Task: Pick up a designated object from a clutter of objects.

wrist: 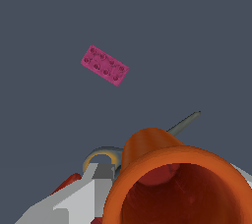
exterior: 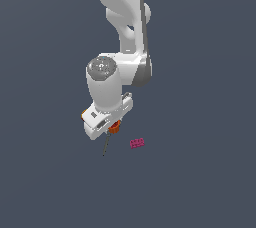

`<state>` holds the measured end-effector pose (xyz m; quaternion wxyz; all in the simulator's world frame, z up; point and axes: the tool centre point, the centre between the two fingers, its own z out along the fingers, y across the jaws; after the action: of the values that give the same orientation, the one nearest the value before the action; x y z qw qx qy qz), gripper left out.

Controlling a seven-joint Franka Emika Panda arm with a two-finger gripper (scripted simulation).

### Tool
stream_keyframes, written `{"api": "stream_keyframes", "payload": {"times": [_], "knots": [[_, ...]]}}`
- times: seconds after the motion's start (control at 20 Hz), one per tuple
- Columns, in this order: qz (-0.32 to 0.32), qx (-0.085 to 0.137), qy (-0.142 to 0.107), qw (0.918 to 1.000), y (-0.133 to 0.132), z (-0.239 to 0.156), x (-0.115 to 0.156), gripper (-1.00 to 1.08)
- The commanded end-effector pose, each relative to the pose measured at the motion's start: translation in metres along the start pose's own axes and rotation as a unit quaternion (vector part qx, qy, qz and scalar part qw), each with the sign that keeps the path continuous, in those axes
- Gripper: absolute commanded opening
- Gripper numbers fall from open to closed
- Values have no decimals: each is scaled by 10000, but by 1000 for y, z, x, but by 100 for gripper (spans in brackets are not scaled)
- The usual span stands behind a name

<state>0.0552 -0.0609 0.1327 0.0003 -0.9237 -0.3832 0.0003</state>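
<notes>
Cup (wrist: 182, 183), orange, sits right at the gripper (exterior: 113, 128): in the wrist view its wide rim and hollow inside fill the area nearest the camera, narrow closed end pointing away. Exterior view shows only a sliver of orange (exterior: 114, 127) peeking from under the hand, so it's tucked betw. or just below the fingers. Whether the fingers are clamped on it, I can't tell; the pads are hidden in both views.

Handling, as a guess: small, thin-walled, prob. light and stiff plastic. Ribbed outer wall should give some bite, but the taper means a squeeze can push it toward the narrow end and out. Best hold looks like across the wall mid-height or just under the rim, pads on opposite sides, moderate force.

Nearby: scissors, w/ a grey blade (wrist: 184, 122) poking out past the cup and a yellow loop (wrist: 102, 158) beside it; something red (wrist: 66, 183) next to the gripper body, too hidden to name. Pink brick (wrist: 105, 65) lies well apart from the gripper.
</notes>
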Motion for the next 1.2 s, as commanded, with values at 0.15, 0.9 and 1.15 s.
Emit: {"api": "stream_keyframes", "payload": {"times": [0.15, 0.9, 1.15], "knots": [[-1, -3, 7, 10000, 15, -62, -9, -100], [-1, -3, 7, 10000, 57, -220, -30, -100], [-2, -3, 5, 10000, 68, -256, -34, -100]]}}
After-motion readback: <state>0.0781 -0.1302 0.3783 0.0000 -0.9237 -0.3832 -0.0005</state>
